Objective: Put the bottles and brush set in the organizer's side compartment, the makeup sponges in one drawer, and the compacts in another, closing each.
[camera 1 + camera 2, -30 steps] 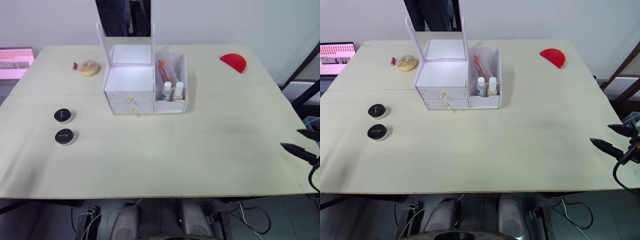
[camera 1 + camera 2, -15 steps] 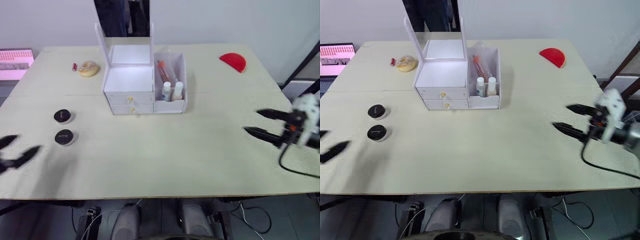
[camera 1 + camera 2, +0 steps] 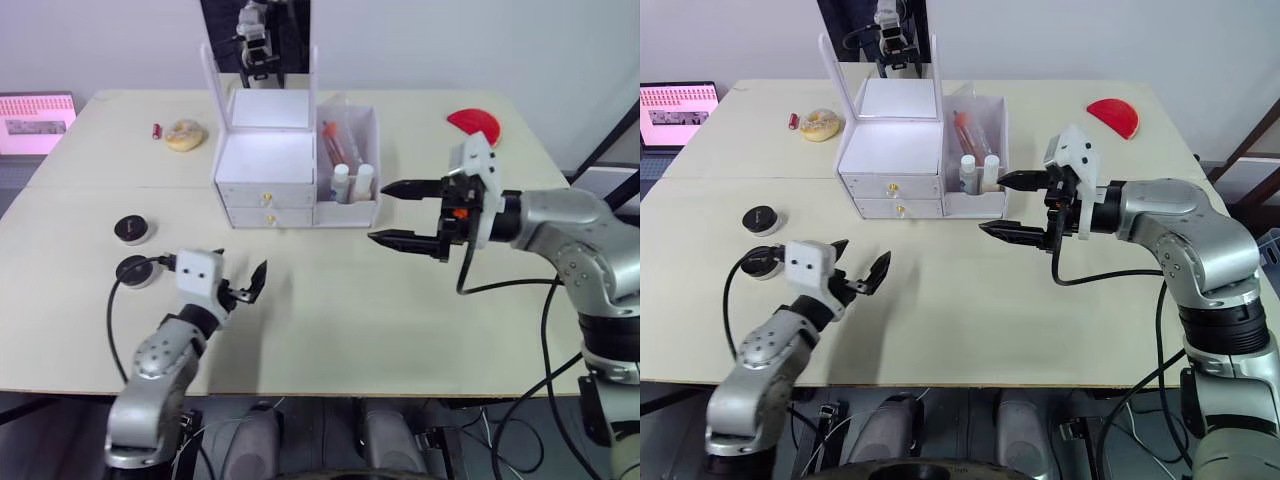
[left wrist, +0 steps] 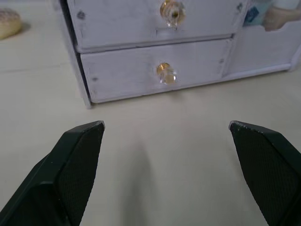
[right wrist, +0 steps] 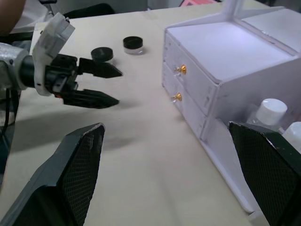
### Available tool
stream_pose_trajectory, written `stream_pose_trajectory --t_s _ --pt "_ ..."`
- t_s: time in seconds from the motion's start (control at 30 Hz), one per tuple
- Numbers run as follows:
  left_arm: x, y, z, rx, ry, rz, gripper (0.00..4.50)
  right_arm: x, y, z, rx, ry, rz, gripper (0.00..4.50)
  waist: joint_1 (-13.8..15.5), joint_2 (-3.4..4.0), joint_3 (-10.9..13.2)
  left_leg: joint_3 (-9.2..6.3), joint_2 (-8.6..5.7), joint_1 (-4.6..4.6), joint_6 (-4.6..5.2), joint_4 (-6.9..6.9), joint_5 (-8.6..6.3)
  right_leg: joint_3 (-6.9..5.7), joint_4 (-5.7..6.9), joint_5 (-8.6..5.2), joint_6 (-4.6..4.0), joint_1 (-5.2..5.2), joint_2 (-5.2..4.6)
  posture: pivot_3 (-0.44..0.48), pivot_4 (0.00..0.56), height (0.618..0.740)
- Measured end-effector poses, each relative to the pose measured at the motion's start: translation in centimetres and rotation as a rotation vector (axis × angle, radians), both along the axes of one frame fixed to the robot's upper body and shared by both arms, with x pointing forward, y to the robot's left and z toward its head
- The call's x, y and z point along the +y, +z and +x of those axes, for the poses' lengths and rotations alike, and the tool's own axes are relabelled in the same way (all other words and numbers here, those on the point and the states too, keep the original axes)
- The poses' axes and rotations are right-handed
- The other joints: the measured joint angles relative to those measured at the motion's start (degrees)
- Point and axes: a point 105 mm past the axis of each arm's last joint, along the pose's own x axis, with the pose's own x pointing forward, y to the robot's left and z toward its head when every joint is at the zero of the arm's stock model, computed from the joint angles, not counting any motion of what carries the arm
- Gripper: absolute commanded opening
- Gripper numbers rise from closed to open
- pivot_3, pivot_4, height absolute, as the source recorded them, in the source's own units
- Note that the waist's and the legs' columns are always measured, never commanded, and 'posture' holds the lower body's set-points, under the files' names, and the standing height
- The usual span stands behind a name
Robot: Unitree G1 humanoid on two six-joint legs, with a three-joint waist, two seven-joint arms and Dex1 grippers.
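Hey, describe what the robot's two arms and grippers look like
Both arms are silver-grey metal with rounded, jointed segments. Each ends in a white, boxy wrist block carrying two black, pointed fingers: the left gripper and the right gripper. The finger pads have a fine mesh texture. A black cable loops from each wrist, and the right wrist shows a small orange mark.

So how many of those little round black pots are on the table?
2. One compact sits near the table's left edge, and the second compact lies closer to the robot, partly hidden behind the left gripper.
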Motion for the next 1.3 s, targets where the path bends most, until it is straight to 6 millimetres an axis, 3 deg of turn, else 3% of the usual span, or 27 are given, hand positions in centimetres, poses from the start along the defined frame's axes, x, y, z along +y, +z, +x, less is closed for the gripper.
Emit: stream_pose_trajectory --t_s 0.13,0.5,0.8,0.93,1.1,1.13,1.3 --pt "-2.0 -1.0 1.4 -0.024 0.041 0.032 4.47 0.8 -0.4 0.0 0.022 0.045 -0.007 4.5 0.02 0.0 -0.01 -0.01 0.0 0.09 0.01 -0.01 0.0 -0.01 0.02 -0.01 -0.01 0.05 0.01 0.0 0.15 0.739" --pt "-3.6 -2.6 5.6 -0.041 0.139 0.02 4.47 0.6 -0.6 0.3 0.041 0.038 -0.033 4.5 0.24 0.0 0.0 0.0 0.0 0.03 0.0 0.01 0.0 -0.01 0.0 0.05 0.1 0.05 0.0 0.0 0.15 0.739" --pt "-4.4 -2.2 6.7 -0.079 0.123 0.002 4.47 0.7 -0.8 0.1 0.034 0.015 -0.04 4.5 0.12 -0.01 0.0 0.0 0.0 0.04 0.0 0.0 0.0 -0.01 0.0 0.06 0.14 0.05 0.01 0.0 0.15 0.739" --pt "-4.1 -2.0 7.0 -0.083 0.128 -0.006 3.19 0.6 -1.2 0.0 0.047 0.002 -0.043 4.5 0.15 -0.01 0.0 -0.01 0.0 0.03 0.0 0.0 0.0 -0.01 0.0 0.06 0.14 0.05 0.0 0.0 0.15 0.739" --pt "-4.2 -1.9 7.1 -0.09 0.118 -0.021 0.46 0.6 -1.3 -0.1 0.047 -0.007 -0.044 4.5 0.15 -0.01 0.0 -0.01 -0.01 0.03 0.0 0.0 0.0 -0.01 -0.01 0.06 0.14 0.05 0.01 0.0 0.15 0.739" --pt "-4.3 -1.9 7.1 -0.09 0.116 -0.027 0.29 0.6 -1.2 -0.1 0.047 -0.007 -0.044 4.5 0.15 -0.01 0.0 0.0 0.0 0.03 0.0 0.0 0.0 -0.01 -0.01 0.06 0.14 0.05 0.01 0.0 0.15 0.739" --pt "-4.3 -1.9 7.2 -0.088 0.114 -0.03 0.3 0.5 -1.0 -0.2 0.044 -0.008 -0.035 4.5 0.14 -0.01 0.0 -0.01 0.0 0.03 0.0 0.0 0.0 -0.01 -0.01 0.06 0.14 0.05 0.0 0.0 0.15 0.739"
